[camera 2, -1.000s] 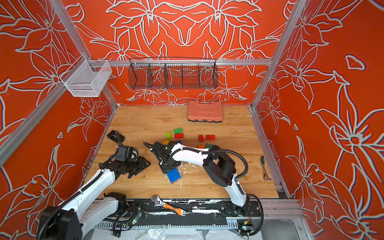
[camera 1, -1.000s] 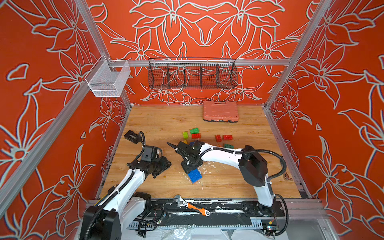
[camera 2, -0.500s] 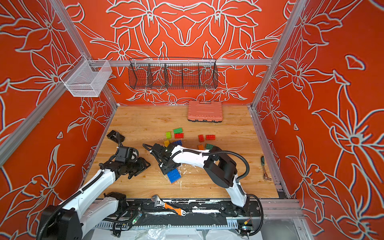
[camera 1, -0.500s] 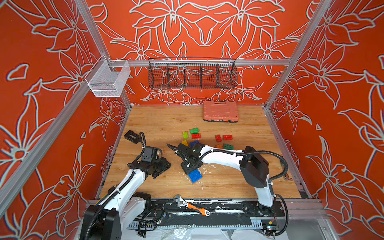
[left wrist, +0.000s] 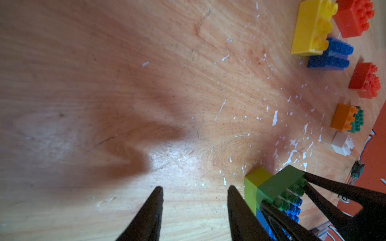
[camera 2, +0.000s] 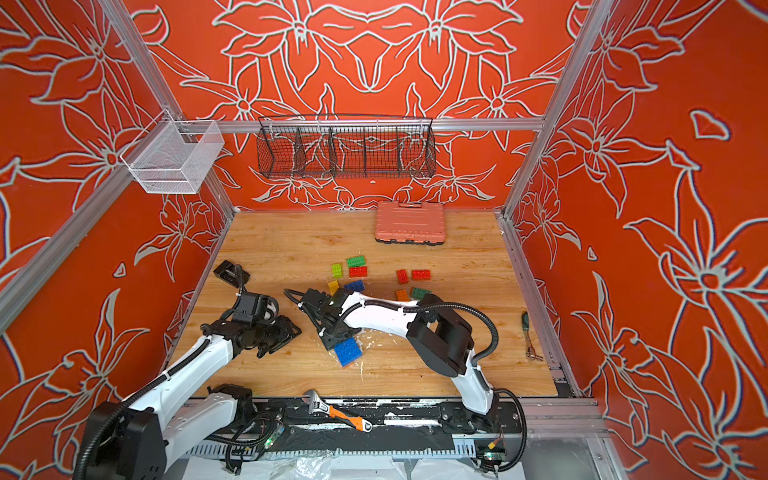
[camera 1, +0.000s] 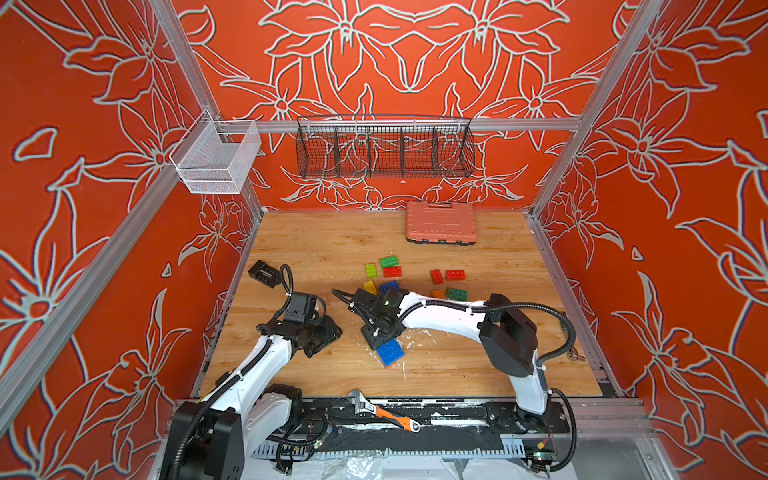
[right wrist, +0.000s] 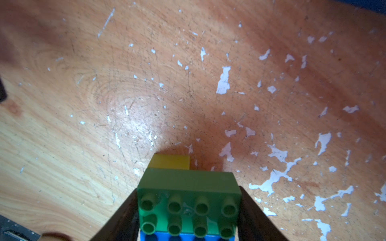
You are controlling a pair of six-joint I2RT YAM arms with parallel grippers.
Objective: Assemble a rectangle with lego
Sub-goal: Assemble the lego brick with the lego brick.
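My right gripper [right wrist: 188, 208] is shut on a dark green lego brick [right wrist: 188, 200], its fingers on the brick's two short ends. This brick is joined to a blue brick [right wrist: 188, 236] and a lime brick [right wrist: 170, 160]. In a top view the blue brick [camera 1: 390, 352] shows under the right gripper [camera 1: 383, 337], low over the wooden table. My left gripper [left wrist: 194, 188] stands open just beside that stack [left wrist: 279, 187], with only bare wood between its fingers. Loose lego lies behind: yellow [left wrist: 311, 27], red [left wrist: 353, 16], blue [left wrist: 330, 56], orange [left wrist: 343, 117] and white [left wrist: 342, 144] bricks.
A salmon-pink case [camera 1: 441, 222] lies at the back of the table. More loose bricks [camera 1: 388, 261] sit mid-table. A small black part [camera 1: 264, 272] on a cable lies at the left edge. A wrench [camera 1: 382, 413] rests on the front rail, and a small tool [camera 2: 528, 336] at the right edge.
My right wrist has swung slightly to the left, while the blue brick under it stays in place. The left arm has hardly moved.
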